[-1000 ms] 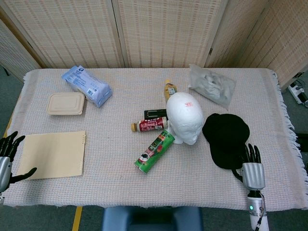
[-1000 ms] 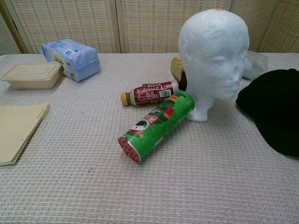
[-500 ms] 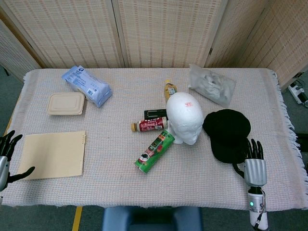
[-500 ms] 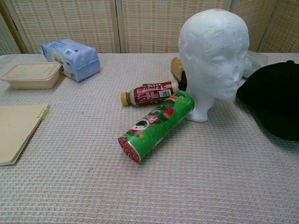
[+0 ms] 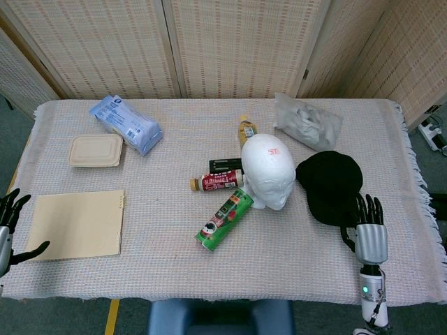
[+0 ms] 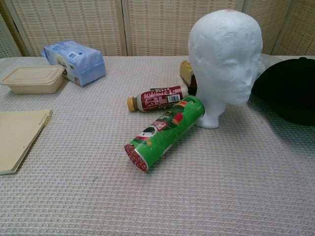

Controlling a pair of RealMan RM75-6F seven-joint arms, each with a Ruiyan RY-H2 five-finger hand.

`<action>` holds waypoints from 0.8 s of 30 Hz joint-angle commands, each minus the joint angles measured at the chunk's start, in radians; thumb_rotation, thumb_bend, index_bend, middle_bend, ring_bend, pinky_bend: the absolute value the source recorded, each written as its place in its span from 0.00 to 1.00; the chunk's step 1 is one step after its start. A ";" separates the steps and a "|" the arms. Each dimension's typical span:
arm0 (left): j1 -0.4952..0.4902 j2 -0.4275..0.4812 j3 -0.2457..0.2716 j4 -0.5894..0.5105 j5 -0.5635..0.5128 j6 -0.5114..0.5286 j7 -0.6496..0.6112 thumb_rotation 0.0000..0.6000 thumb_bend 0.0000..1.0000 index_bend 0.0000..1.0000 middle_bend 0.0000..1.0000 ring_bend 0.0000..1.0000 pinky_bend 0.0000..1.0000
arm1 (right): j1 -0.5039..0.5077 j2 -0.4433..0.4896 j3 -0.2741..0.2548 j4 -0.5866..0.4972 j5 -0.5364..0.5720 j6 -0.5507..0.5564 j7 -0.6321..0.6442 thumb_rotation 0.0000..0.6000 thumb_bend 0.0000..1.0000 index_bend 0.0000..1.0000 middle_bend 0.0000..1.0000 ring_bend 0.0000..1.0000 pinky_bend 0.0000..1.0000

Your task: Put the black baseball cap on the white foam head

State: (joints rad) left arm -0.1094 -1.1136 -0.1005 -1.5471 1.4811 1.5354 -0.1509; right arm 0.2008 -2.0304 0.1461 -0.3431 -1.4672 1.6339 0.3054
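At the far left edge of the head view, the left hand [image 5: 8,227] hovers beside the near left corner of the table [image 5: 160,251], fingers spread and holding nothing. Just right of it lies a tan folder [image 5: 78,225], with a beige lidded container [image 5: 96,150] and a blue packet [image 5: 126,125] farther back. Near the middle, a green tube can [image 5: 224,219] lies on its side, its far end touching the base of the white foam head [image 5: 269,171], which stands upright. A red-labelled bottle [image 5: 218,181] lies just left of the head, and a yellow-capped bottle [image 5: 246,130] lies behind it. A clear plastic bag [image 5: 306,123] sits at the far right. The black baseball cap [image 5: 330,185] is held off the table just right of the foam head, close beside it. The right hand [image 5: 369,234] is at the cap's near right edge, fingertips reaching its rim; it grips the cap.
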 commanded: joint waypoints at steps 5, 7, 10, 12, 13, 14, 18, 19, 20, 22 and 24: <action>0.001 0.001 -0.002 -0.001 -0.002 0.001 0.001 1.00 0.17 0.13 0.05 0.00 0.04 | 0.002 0.011 0.003 -0.025 0.004 0.001 0.006 1.00 0.44 0.51 0.08 0.00 0.00; 0.001 0.001 -0.002 0.000 -0.002 0.001 0.001 1.00 0.17 0.13 0.05 0.00 0.04 | 0.002 0.014 0.006 -0.032 0.006 0.006 0.012 1.00 0.44 0.53 0.09 0.00 0.00; 0.001 0.001 -0.002 0.000 -0.002 0.001 0.002 1.00 0.17 0.13 0.05 0.00 0.04 | 0.004 0.020 0.012 -0.044 0.008 0.019 0.021 1.00 0.45 0.58 0.10 0.00 0.00; 0.002 0.001 -0.003 0.002 -0.002 0.003 0.002 1.00 0.17 0.13 0.05 0.00 0.04 | 0.006 0.025 0.020 -0.055 0.010 0.036 0.034 1.00 0.45 0.60 0.11 0.00 0.00; 0.002 0.000 -0.003 0.002 -0.002 0.003 0.002 1.00 0.17 0.13 0.05 0.00 0.04 | 0.008 0.028 0.025 -0.062 0.012 0.047 0.041 1.00 0.45 0.61 0.12 0.00 0.00; 0.002 0.000 -0.003 0.002 -0.002 0.003 0.001 1.00 0.17 0.13 0.05 0.00 0.04 | 0.010 0.032 0.031 -0.068 0.014 0.059 0.048 1.00 0.45 0.62 0.13 0.00 0.00; 0.002 0.000 -0.005 0.002 -0.004 0.004 0.002 1.00 0.17 0.13 0.05 0.00 0.04 | 0.029 0.057 0.078 -0.108 0.038 0.105 0.072 1.00 0.45 0.66 0.15 0.00 0.00; 0.002 0.000 -0.005 0.003 -0.004 0.003 0.003 1.00 0.17 0.13 0.05 0.00 0.04 | 0.034 0.065 0.090 -0.120 0.045 0.111 0.075 1.00 0.44 0.67 0.16 0.00 0.00; 0.002 0.001 -0.004 0.003 -0.005 0.002 0.005 1.00 0.18 0.13 0.05 0.00 0.04 | 0.038 0.074 0.101 -0.133 0.051 0.115 0.077 1.00 0.44 0.67 0.16 0.00 0.00; 0.002 0.001 -0.004 0.002 -0.005 0.000 0.007 1.00 0.19 0.13 0.05 0.00 0.04 | 0.047 0.099 0.122 -0.166 0.061 0.128 0.074 1.00 0.42 0.67 0.16 0.00 0.00; 0.002 0.000 -0.003 0.003 -0.004 0.000 0.011 1.00 0.19 0.13 0.05 0.00 0.04 | 0.055 0.124 0.140 -0.201 0.065 0.148 0.066 1.00 0.42 0.69 0.17 0.00 0.00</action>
State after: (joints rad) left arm -0.1075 -1.1136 -0.1036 -1.5441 1.4767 1.5356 -0.1407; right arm 0.2461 -1.9274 0.2683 -0.5202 -1.4106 1.7651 0.3754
